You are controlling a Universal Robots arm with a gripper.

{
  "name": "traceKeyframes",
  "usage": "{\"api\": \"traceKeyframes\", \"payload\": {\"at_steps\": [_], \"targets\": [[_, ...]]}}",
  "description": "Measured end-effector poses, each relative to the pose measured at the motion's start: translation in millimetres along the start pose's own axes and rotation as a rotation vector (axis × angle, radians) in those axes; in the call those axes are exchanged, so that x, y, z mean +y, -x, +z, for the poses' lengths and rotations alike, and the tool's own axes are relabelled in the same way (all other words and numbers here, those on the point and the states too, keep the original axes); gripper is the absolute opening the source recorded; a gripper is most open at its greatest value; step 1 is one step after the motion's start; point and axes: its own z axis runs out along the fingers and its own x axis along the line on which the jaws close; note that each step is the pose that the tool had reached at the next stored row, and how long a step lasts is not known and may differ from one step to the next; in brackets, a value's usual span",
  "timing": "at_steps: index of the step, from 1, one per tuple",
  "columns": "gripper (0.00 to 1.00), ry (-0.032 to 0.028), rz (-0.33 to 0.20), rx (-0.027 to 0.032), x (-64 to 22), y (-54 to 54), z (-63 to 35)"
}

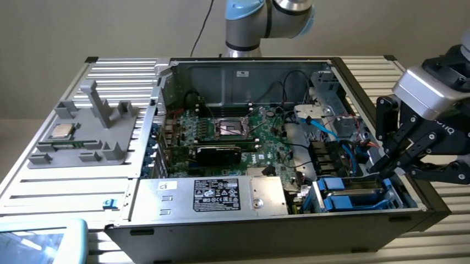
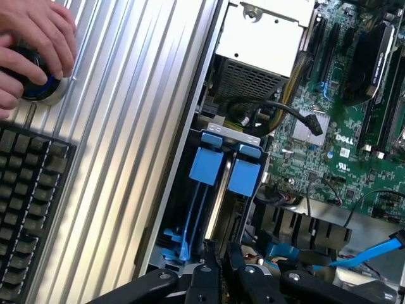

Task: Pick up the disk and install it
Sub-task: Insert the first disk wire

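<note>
Blue-framed disk [image 1: 353, 193] on edge in case [image 1: 242, 234], long axis across exterior view; hand [image 1: 384, 171] nearly closed above.

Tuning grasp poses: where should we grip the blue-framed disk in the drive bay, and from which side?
Judging by its pose, take the disk by the exposed top edge of its blue carrier, pinching across the thin width and coming straight down from above. It sits slotted in the bay, hemmed by the case wall and cables, so its flat faces look unreachable.
</note>
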Motion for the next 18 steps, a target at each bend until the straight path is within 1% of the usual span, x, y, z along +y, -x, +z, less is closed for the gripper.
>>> {"api": "traceKeyframes", "payload": {"at_steps": [14, 15, 17, 18], "targets": [[0.16, 0.0001, 0.002, 0.0006, -0.1, 0.0, -0.1], [0.16, 0.0005, 0.003, 0.0023, -0.2, 0.4, -0.2], [0.16, 0.002, 0.004, 0.0079, -0.8, 2.5, 0.2], [0.16, 0.0034, 0.004, 0.0127, -1.2, 4.2, 0.2]]}}
